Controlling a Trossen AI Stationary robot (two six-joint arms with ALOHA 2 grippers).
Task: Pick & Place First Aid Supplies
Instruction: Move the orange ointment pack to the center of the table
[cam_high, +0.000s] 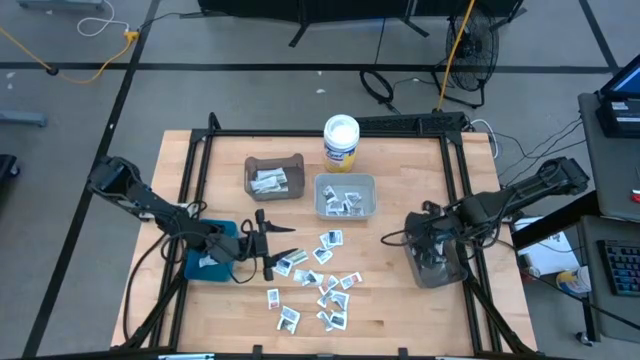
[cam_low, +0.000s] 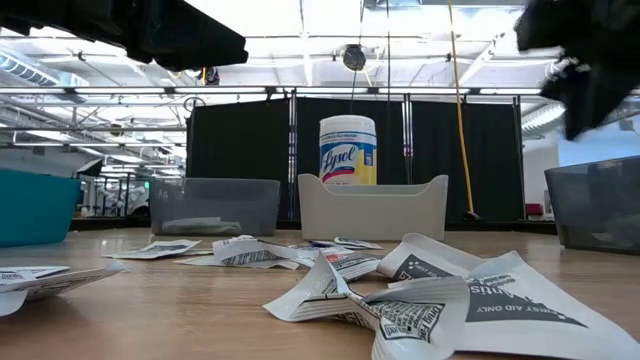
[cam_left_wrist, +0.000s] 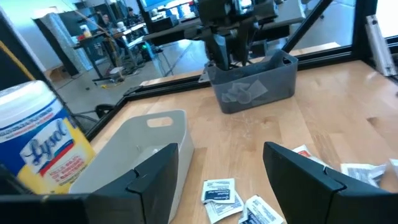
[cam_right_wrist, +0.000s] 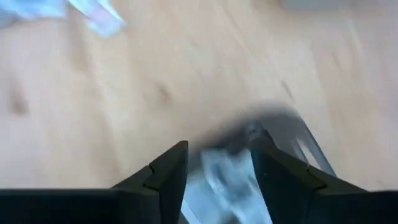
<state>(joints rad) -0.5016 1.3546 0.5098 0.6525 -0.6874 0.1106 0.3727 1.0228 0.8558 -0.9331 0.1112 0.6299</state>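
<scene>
Loose packets (cam_high: 318, 280): about a dozen first aid supplies scattered on the wooden table (cam_high: 400, 300), near its front middle.
Binned packets: a few in the brown bin (cam_high: 274, 177), several in the pale grey bin (cam_high: 345, 196), some in the dark grey bin (cam_high: 437, 262), one in the blue bin (cam_high: 211, 262).
Bins: four.
Tub (cam_high: 341, 141): one, upright, behind the pale grey bin.
Right gripper (cam_right_wrist: 219, 169): over the dark grey bin, fingers parted, a packet showing between them; whether it is held cannot be told.
Left gripper (cam_high: 277, 246): just beside the blue bin, reaching level toward the loose packets, fingers wide, holding nothing.
</scene>
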